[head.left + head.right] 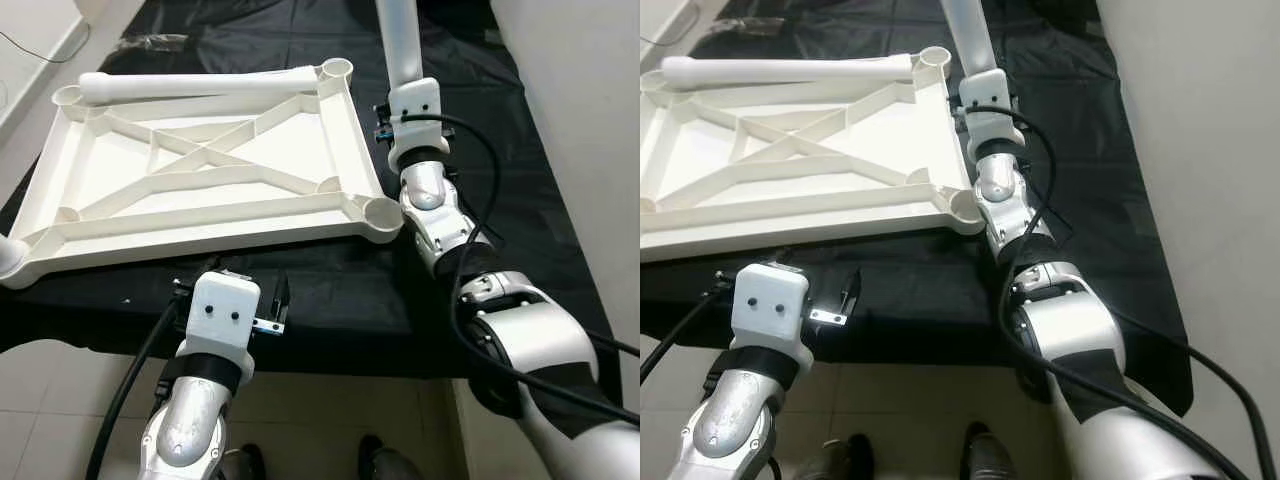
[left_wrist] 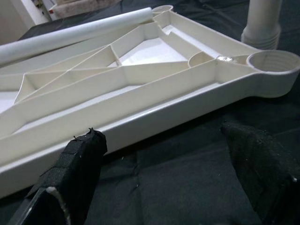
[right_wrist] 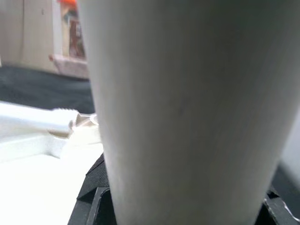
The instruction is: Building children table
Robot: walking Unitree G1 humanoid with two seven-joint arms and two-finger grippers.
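A: Which step is this?

B: Fitting a leg, I'd judge. The white tabletop (image 1: 200,170) lies upside down on the black-covered table (image 1: 520,180), ribs up, and the right hand (image 1: 398,118) stands a white table leg (image 1: 400,40) upright just beside the tabletop's near right corner socket (image 1: 381,212).

A: Is that hand clamped on it?

B: The leg fills the space between its fingers in the right wrist view, so it reads as closed around the leg (the pads themselves are mostly hidden).

A: And the left hand (image 1: 262,300)?

B: Low at the table's near edge, just short of the tabletop's near rail, fingers (image 2: 70,173) spread apart and holding nothing.

A: What does the next move call for?

B: Bringing the leg's lower end over that near right socket, keeping it plumb, then pressing or turning it home. The left hand could steady the tabletop.

A: Counts?

B: One tabletop with four corner sockets, all empty but the near left one as far as I can see. Three legs: the held one, a second leg (image 1: 190,85) lying along the tabletop's far rail, and a third fitted in the near left socket.
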